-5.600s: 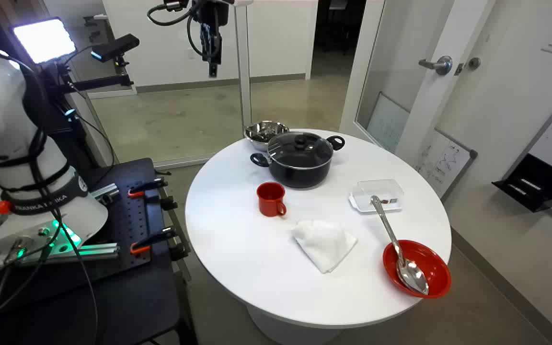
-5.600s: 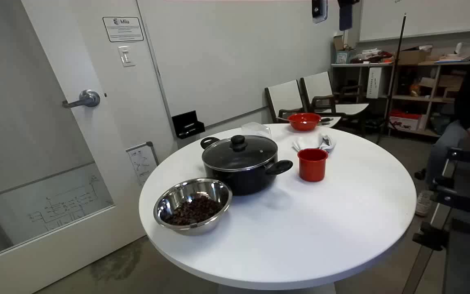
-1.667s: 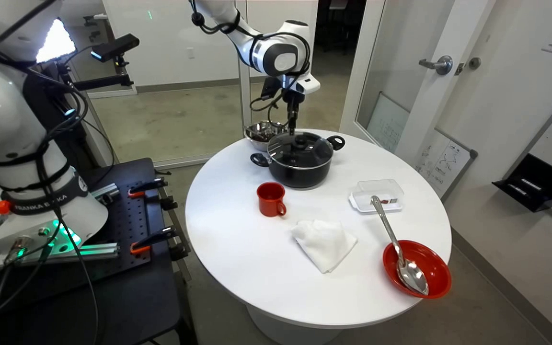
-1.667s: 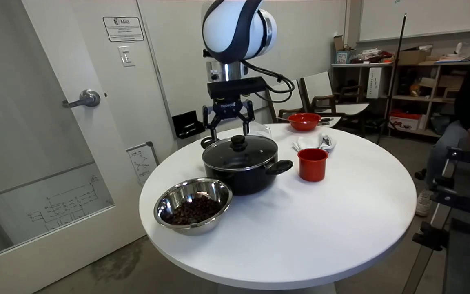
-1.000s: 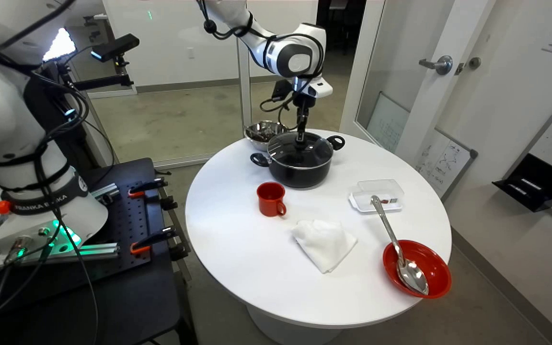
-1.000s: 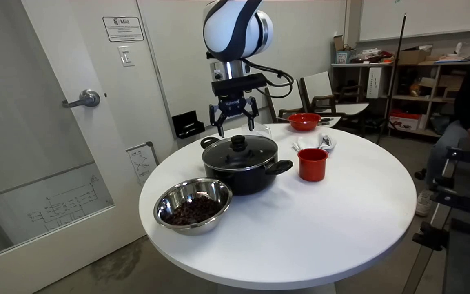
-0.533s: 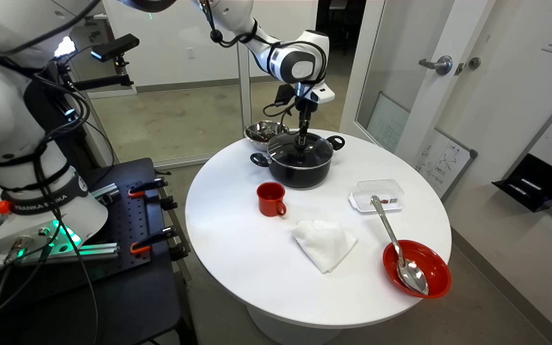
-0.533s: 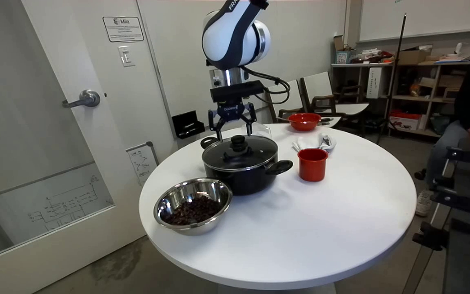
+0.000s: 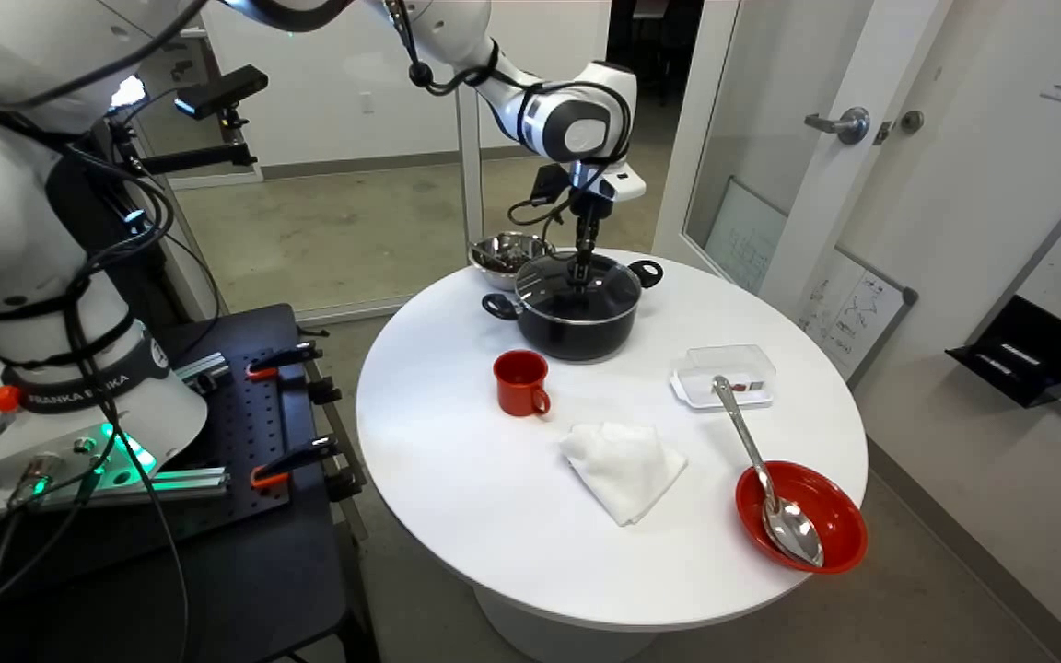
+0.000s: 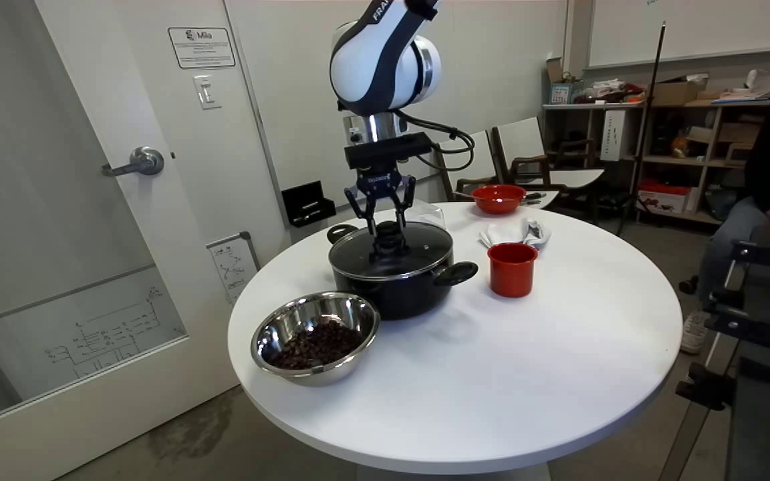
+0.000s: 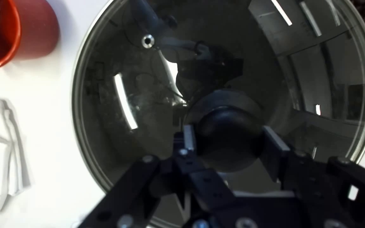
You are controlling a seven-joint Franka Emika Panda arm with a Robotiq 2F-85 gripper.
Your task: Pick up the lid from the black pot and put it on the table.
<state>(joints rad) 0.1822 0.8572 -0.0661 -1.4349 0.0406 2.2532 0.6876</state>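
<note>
The gripper (image 11: pixel 230 138), narrowed, holds the dark knob (image 11: pixel 227 152) of the lid (image 11: pixel 152 91) from both sides. The lid sits on the black pot (image 10: pixel 400 298), which stands on the table (image 10: pixel 525 374) just beside a metal bowl (image 10: pixel 318 375).

Wrist view: hand (image 11: pixel 232 138) dark and blurred; lid (image 11: pixel 223 79) beyond it streaked with white glare; table (image 11: pixel 52 133) beside it nearly blown out. Both exterior views bright, mostly sharp; verticals lean near edges. In an exterior view, bright light (image 9: pixel 128 91) glares, well apart from hand. Faint shadow on table by black pot (image 10: pixel 400 295), below hand.
</note>
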